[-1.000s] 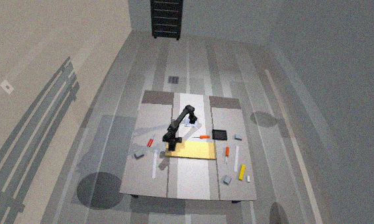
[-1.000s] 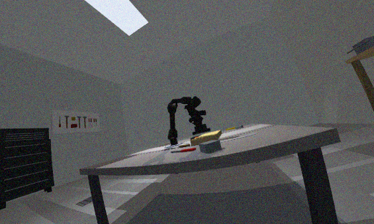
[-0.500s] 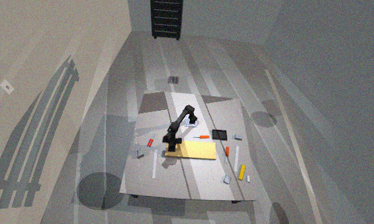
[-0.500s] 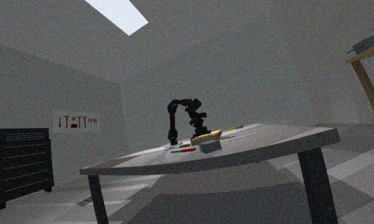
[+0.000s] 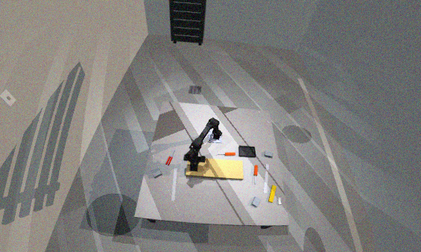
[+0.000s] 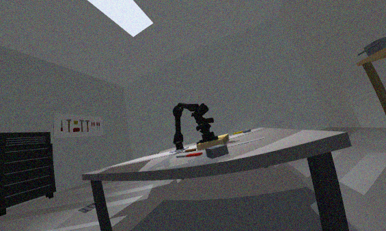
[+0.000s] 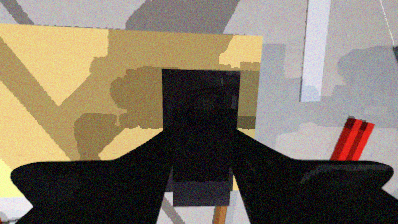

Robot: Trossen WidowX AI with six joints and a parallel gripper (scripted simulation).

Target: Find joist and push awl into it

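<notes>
The black, blocky stud finder is clamped upright over one end of the flat yellow panel. The shallow black tray lies flat near the panel's opposite end. The awl cannot be identified with certainty.

A pale grey worktable fills the lower middle of the top view, with a yellow floor panel lying at its centre. Right of the panel I see a black tray, an orange-handled tool and, lower right, a yellow bar-shaped thing. Red-handled pliers lie left of the panel.
</notes>
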